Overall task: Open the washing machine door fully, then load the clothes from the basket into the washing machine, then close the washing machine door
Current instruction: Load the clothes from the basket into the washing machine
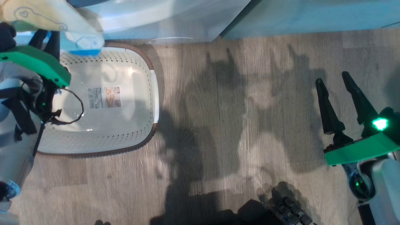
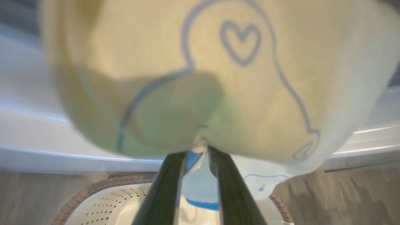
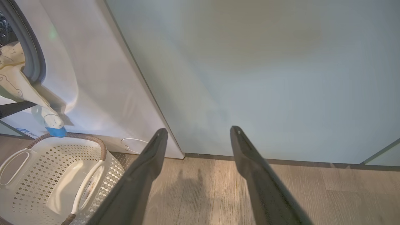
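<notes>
Fingers of the left gripper stand close together, with pale cloth and a strip of blue cuff pinched between them. I read that as a grasp on the clothes, which billow just past the tips toward 12 o'clock in the left wrist view. The right gripper waits at 3 o'clock in the head view, fingers spread and empty, above bare wooden floor.

Under the left gripper, at 9 o'clock in the head view, sits the basket. Its bottom is bare but for the label, so this garment looks like the last to load. Beyond it is the washing machine. In the right wrist view, at 10 o'clock, the garment's upper part lies over the grey seal in the uncovered opening. One sleeve trails down, and its blue cuff hangs at the basket's brown rim. A teal cabinet fills the space from 12 to 3 o'clock.

The step in hand seems to be getting the hanging cloth inside the drum. To do that well, the grip should stay firm on the bunched fabric. The cloth should be lifted clear of the basket rim and carried deep past the seal before the fingers let go. No sleeve should be left draped over the rubber, since cloth there would likely catch when the machine is shut.
</notes>
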